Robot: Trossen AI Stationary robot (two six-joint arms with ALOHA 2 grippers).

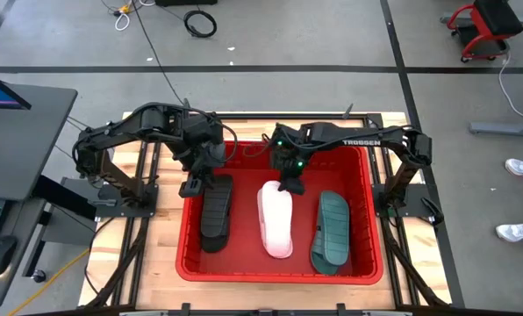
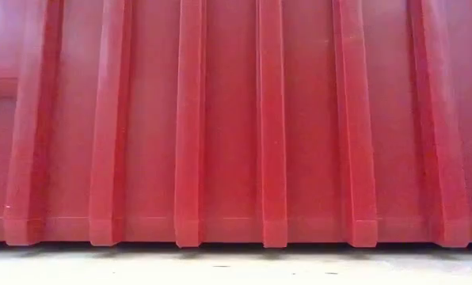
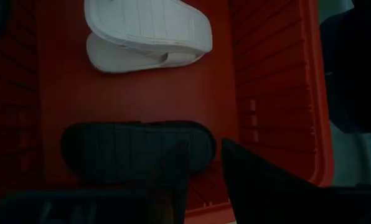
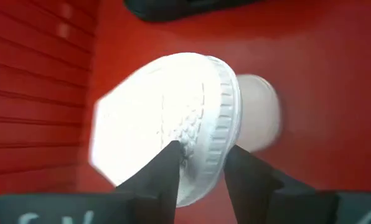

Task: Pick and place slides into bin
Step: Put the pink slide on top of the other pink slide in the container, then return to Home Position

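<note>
- Placing step: three slides lie in the bin [image 1: 368,224] on the counter [image 1: 139,246]: black slide [image 1: 216,211], white slide [image 1: 276,221], teal slide [image 1: 333,230].
- Right end effector [image 4: 199,163] straddles the white slide's rim, fingers slightly apart; whether it grips, I cannot tell.
- Left end effector [image 3: 204,180], fingers apart, hovers high above the black slide.
- Next, I judge: both close their fingers.

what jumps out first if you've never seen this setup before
The big red bin fills the middle of the table, with three slides side by side in it: black, white and teal-green. Only the right hand reaches in, at the white slide; the left hand hovers high above the black one.
</note>
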